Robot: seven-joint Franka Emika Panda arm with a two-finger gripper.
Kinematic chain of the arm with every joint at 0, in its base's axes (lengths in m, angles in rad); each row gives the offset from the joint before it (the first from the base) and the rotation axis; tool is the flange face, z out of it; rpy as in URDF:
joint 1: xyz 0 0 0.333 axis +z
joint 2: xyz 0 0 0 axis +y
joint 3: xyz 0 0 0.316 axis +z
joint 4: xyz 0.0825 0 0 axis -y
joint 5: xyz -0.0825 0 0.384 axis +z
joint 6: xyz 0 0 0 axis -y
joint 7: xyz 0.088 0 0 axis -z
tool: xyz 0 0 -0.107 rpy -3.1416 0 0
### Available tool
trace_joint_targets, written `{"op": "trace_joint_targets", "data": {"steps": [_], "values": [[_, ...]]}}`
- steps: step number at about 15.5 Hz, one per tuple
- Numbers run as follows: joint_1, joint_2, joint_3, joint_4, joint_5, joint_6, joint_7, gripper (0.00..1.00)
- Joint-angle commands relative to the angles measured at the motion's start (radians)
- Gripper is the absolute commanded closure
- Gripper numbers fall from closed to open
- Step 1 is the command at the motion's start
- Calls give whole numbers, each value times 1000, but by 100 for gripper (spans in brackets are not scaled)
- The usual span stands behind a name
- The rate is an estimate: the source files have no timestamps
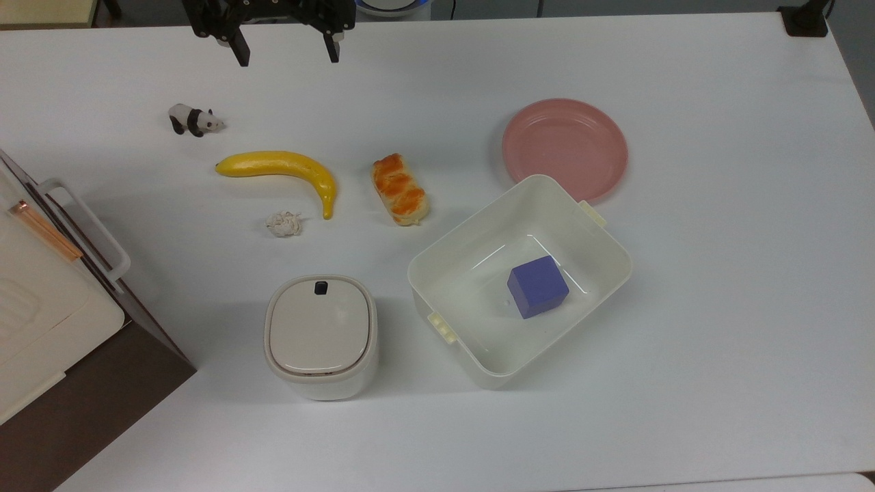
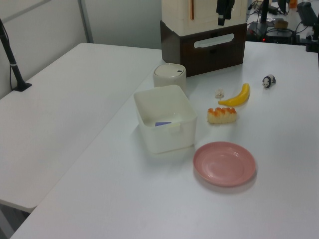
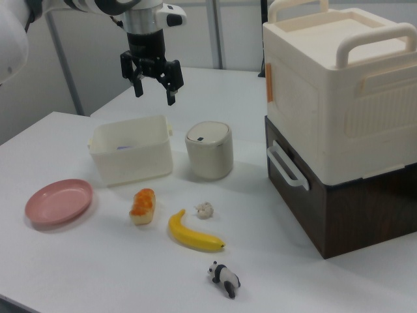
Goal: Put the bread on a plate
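Note:
The bread (image 1: 400, 189) is a small braided bun with an orange glazed top, lying on the white table near the middle of the top view. It also appears in the left view (image 2: 222, 115) and the right view (image 3: 143, 205). The pink round plate (image 1: 564, 147) sits bare to the top view's right of the bread, with a gap of table between them (image 2: 224, 163) (image 3: 58, 201). My gripper (image 1: 287, 53) hangs open and holding nothing above the far edge, well away from the bread and high over the table in the right view (image 3: 155, 91).
A yellow banana (image 1: 280, 167), a paper wad (image 1: 284, 223) and a toy panda (image 1: 195, 120) lie on the top view's left of the bread. A white tub (image 1: 465, 287) holding a blue cube (image 1: 538, 286) touches the plate's near side. A lidded canister (image 1: 320, 335) and a cream box on a brown cabinet (image 1: 41, 301) stand nearer.

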Motion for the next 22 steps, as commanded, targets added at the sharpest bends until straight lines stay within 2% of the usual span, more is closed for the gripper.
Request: {"op": "trace_joint_targets", "data": {"steps": [1,14,16,18,19,22], "values": [[-3,-32,5,-41,-5,-17,-14,0],[3,-32,19,-50,-21,-18,-15,0],[11,-31,43,-71,-63,-20,-15,0],[64,-32,48,-113,-119,-20,-15,0],[109,-31,48,-140,-170,-20,-14,0],[158,-31,50,-196,-218,-15,-15,0]]}}
